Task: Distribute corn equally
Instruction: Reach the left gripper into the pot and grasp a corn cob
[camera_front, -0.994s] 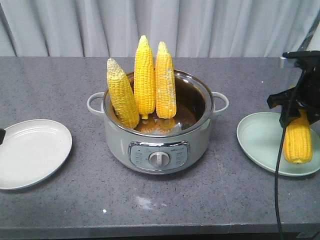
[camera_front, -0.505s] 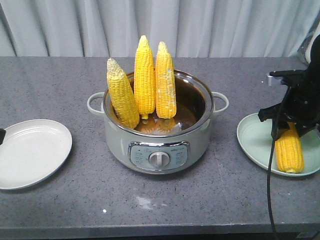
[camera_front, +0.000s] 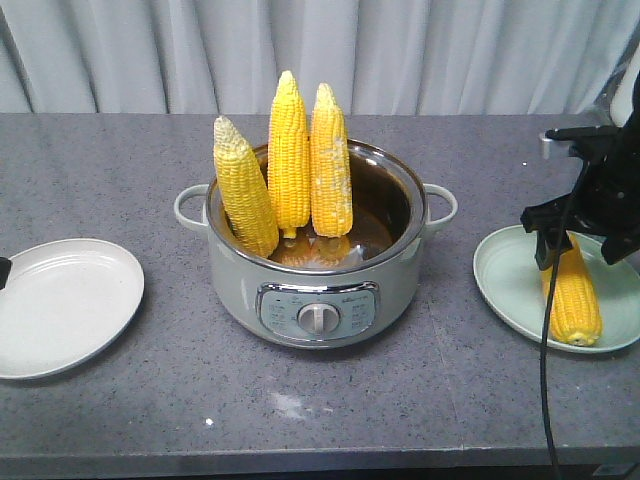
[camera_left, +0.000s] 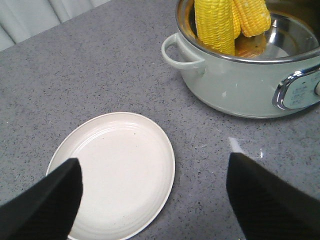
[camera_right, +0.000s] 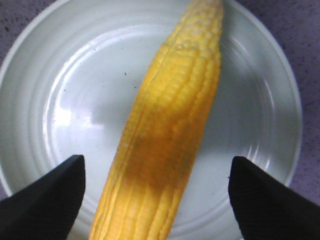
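Grey counter (camera_front: 450, 400) | 1 yellow cob (camera_front: 572, 300) flat on green plate (camera_front: 505, 275) | 3 cobs (camera_front: 289, 150) upright in pot (camera_front: 235, 275) | left gripper (camera_left: 153, 162), right gripper (camera_right: 157, 160) spread

Pale pleated curtain (camera_front: 400, 55) behind, grey speckled stone countertop (camera_front: 120, 170), even light

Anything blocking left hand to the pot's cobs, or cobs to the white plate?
Nothing visible. Bare counter between the left hand and the pot; three cobs stand above its rim; the white plate is empty.
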